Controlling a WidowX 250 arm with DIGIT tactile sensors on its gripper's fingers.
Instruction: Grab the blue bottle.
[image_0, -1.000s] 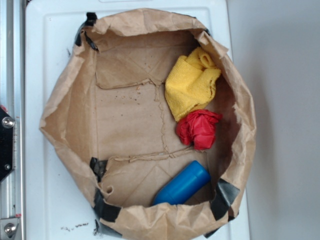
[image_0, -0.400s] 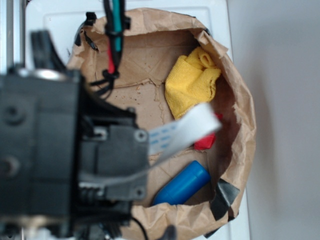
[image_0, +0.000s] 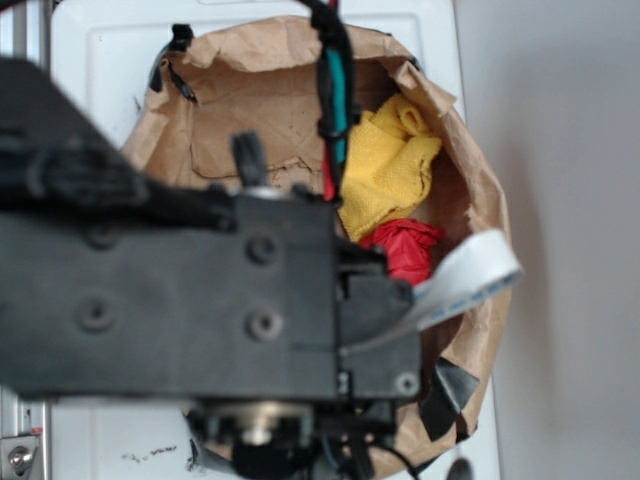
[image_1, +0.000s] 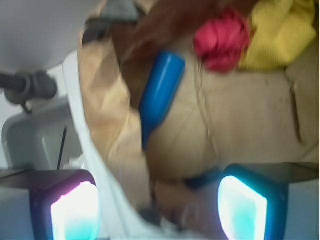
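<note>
Diagonally against the bag wall lies the blue bottle (image_1: 160, 92), rounded end up-right; end effector (image_1: 160, 210) spread, empty.

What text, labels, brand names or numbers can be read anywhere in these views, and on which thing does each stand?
None: neither view shows legible writing.
Blue bottle: plain glossy surface, no label visible.
Yellow cloth and red wad: no print.
Paper bag: bare brown paper.
White ribbon cable: any marking is too blurred to read.
Gripper: its two glowing pads carry no text.
</note>
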